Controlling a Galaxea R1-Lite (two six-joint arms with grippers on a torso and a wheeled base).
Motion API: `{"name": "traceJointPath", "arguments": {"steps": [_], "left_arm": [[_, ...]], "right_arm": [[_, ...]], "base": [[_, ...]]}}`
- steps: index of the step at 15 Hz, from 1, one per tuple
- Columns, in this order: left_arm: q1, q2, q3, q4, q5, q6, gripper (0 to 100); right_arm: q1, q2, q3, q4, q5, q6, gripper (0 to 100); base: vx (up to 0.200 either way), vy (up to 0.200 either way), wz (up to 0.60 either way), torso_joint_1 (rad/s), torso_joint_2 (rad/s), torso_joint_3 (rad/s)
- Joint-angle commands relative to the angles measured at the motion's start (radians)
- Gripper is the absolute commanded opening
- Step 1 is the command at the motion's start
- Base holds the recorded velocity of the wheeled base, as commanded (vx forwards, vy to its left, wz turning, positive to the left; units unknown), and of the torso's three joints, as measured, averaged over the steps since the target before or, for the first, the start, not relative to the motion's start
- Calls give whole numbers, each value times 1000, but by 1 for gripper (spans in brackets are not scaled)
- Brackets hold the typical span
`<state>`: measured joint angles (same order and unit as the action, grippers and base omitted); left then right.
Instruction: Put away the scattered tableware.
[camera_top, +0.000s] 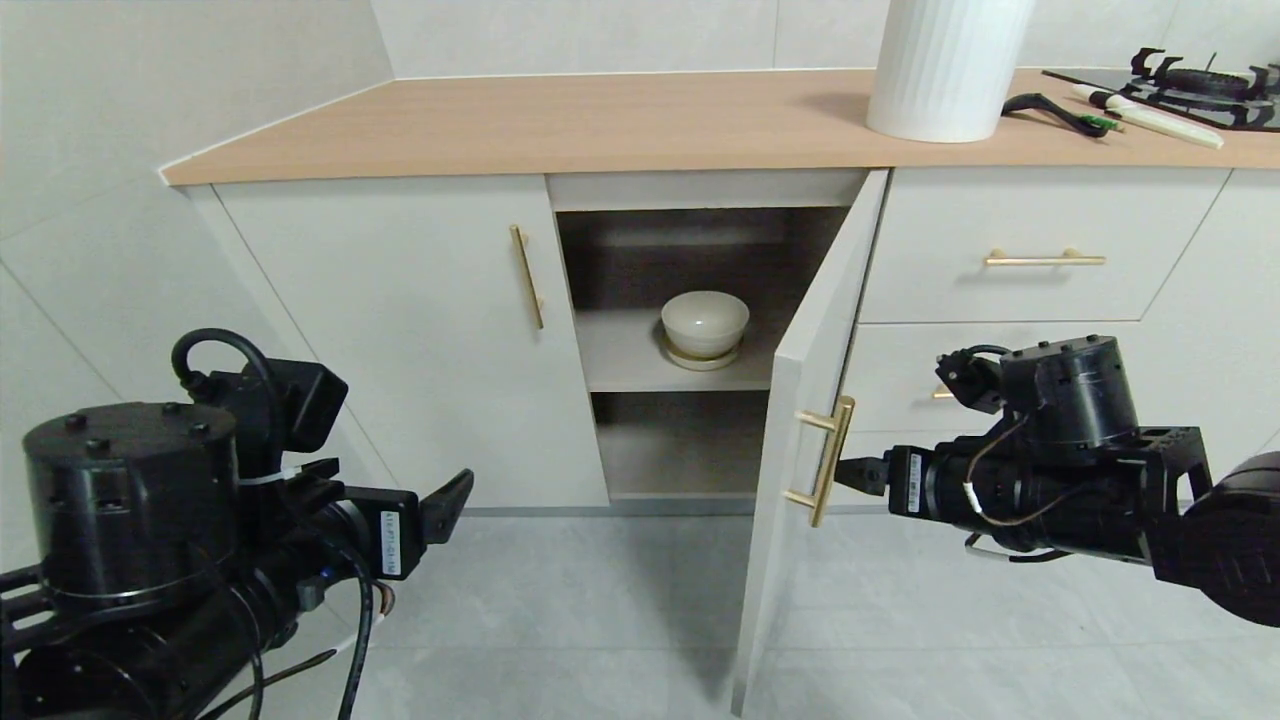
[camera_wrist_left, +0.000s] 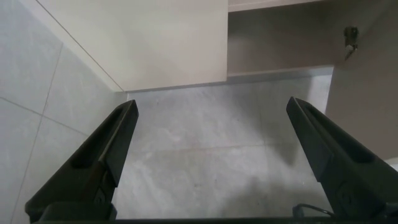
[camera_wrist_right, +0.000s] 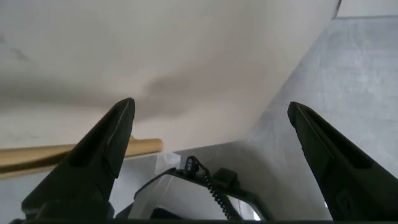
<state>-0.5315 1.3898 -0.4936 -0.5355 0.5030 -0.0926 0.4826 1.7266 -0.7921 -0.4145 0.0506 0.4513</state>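
Head view, bowl (camera_top: 704, 322): beyond jaws (on shelf (camera_top: 628, 366)).
Right jaws: wide, door handle (camera_top: 822, 458) just ahead.
Left jaws: wide.

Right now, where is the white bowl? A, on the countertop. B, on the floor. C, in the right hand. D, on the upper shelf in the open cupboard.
D: the bowl sits on the upper shelf behind the open door, on a small plate.
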Motion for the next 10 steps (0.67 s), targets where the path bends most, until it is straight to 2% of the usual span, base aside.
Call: {"name": "traceJointPath", "arguments": {"steps": [1, 4, 10], "left_arm": [[-7, 3, 9, 0, 0, -1, 100], [-8, 3, 18, 3, -3, -1, 100], [-8, 5, 20, 9, -3, -1, 100]], "right_arm": [[4, 18, 1, -1, 0, 10, 100], [19, 39, -1, -3, 0, 12, 100], [60, 111, -2, -175, -2, 138, 100]], "base": [[0, 0, 0, 0, 0, 0], [0, 0, 0, 0, 0, 0], [200, 0, 0, 2, 5, 1]]}}
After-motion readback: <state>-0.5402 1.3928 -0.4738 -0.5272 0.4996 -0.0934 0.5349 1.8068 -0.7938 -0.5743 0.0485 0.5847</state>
